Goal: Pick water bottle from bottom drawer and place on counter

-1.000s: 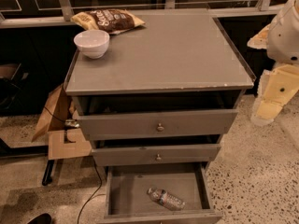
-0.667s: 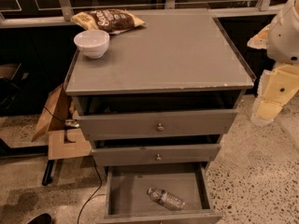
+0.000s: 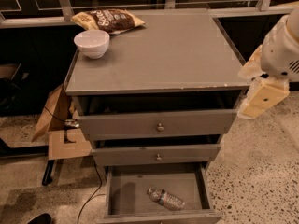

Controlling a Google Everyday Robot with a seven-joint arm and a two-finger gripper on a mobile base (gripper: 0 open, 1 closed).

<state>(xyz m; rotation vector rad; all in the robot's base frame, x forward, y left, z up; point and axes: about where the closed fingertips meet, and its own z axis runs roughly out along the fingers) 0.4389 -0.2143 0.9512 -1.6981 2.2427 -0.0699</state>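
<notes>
**Bottle lies in open bottom drawer; gripper stands off at cabinet's right side**

The bottom drawer [image 3: 127, 190] is pulled out towards the camera and its grey floor is exposed. The water bottle [image 3: 166, 199] lies on its side on that floor, right of centre and towards the drawer front, set diagonally. It touches nothing but the drawer floor. Which end carries the cap cannot be told.

The gripper [image 3: 261, 97] hangs at the right edge of the view, outside the cabinet. It is beside the counter's front right corner, higher than the counter top. It is well apart from the bottle and well above the bottom drawer. How far it is open cannot be told. The bottle is not in its hold, and nothing can be seen in its grasp. The white arm [image 3: 282, 50] sits directly above it.

The counter [image 3: 173, 50] carries two items at its rear left. A white bowl [image 3: 92, 43] stands upright near the left edge. A snack bag [image 3: 108, 20] lies flat just behind it.

The top drawer and the middle drawer [image 3: 126, 155] each show a dark gap above their fronts. Each has a small round knob at its centre.

Flattened cardboard [image 3: 60, 136] leans at the cabinet's left side on the speckled floor [image 3: 252, 185]. A dark cable [image 3: 96, 181] runs down past it.
</notes>
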